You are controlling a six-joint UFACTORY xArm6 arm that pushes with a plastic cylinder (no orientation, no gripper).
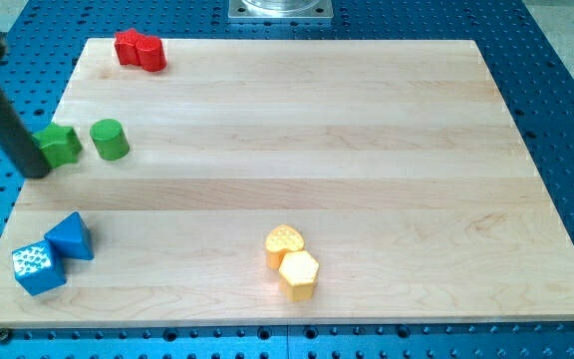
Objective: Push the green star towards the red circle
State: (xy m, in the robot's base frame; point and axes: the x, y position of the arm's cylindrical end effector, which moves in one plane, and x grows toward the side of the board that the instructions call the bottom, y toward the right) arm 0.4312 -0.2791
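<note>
The green star (pixel 60 145) lies near the board's left edge. A green cylinder (pixel 110 140) stands just to its right, a small gap apart. My tip (pixel 36 172) rests at the star's lower left side, touching it or nearly so; the dark rod slants up to the view's top left. Two red blocks, a star and a round cylinder, sit side by side at the board's top left corner, well above the star. The red circle is the round cylinder, to the right of the red star.
A blue triangular block (pixel 70 236) and a blue cube-like block (pixel 38 267) touch at the bottom left corner. A yellow heart (pixel 284 242) and a yellow hexagon (pixel 299 274) touch at the bottom middle. The wooden board (pixel 367 150) lies on a blue perforated table.
</note>
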